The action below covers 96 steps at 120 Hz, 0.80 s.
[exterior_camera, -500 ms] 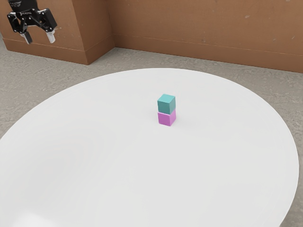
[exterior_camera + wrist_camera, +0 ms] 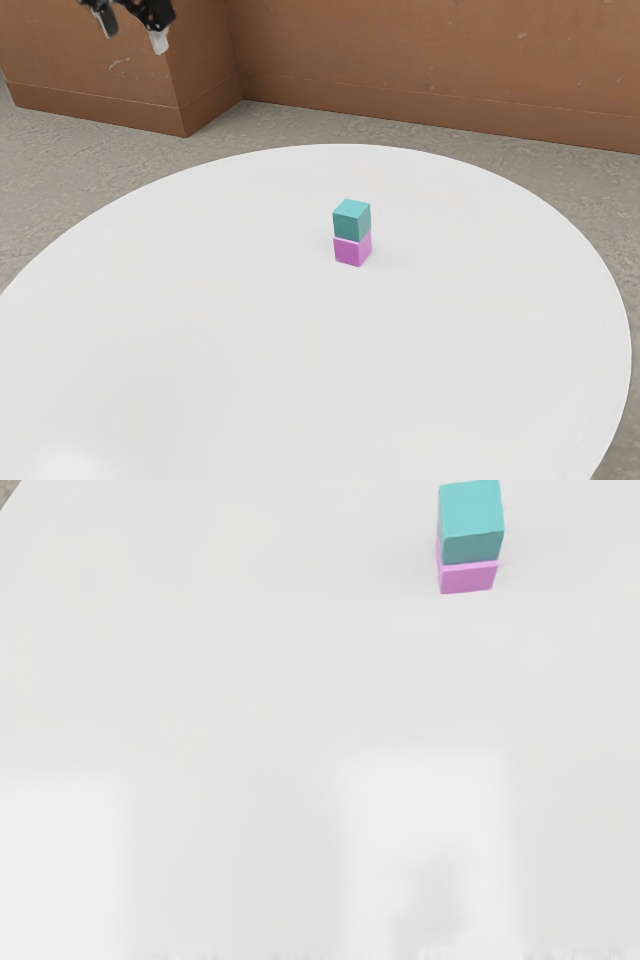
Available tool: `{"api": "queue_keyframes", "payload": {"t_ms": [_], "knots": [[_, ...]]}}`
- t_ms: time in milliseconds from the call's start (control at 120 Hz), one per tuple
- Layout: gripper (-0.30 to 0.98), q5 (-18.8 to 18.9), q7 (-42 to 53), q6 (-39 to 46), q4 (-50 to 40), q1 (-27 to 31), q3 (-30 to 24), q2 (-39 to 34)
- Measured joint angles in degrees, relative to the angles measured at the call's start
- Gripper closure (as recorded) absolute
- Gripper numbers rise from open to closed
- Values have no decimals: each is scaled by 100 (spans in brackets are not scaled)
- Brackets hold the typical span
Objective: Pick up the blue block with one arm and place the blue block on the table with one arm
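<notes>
At the exterior view's upper left my gripper (image 2: 133,36) hangs high, its two fingers apart with nothing between them. Well away from it, toward the exterior view's right, the blue block (image 2: 351,220), teal in colour, rests on top of a pink-purple block (image 2: 352,249). That lower block stands on the round white table (image 2: 250,350). In the wrist view the blue block (image 2: 470,520) again sits over the purple block (image 2: 467,577), both some way off from my hand.
A brown wall (image 2: 430,60) and a brown corner block (image 2: 100,60) stand behind the table, with grey floor (image 2: 60,150) around it. Pale light patches (image 2: 425,820) lie on the tabletop.
My gripper has moved toward the exterior view's right and a little up in that view. Both blocks have stayed where they were.
</notes>
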Motion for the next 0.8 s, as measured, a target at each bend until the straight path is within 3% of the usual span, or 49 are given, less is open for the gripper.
{"api": "queue_keyframes", "payload": {"t_ms": [83,108,325,492,683,750,800], "knots": [[2,-386,156,300,-100,908,22,664],[2,-661,243,447,-117,1129,9,984],[2,-1493,634,1380,-135,1309,-75,2116],[2,-1751,855,2191,59,1350,-416,2665],[2,-1965,967,3057,1094,1754,-1579,3677],[2,-1912,937,3246,1296,1737,-1898,3846],[2,-1670,890,3356,1347,1722,-2235,3945]]}}
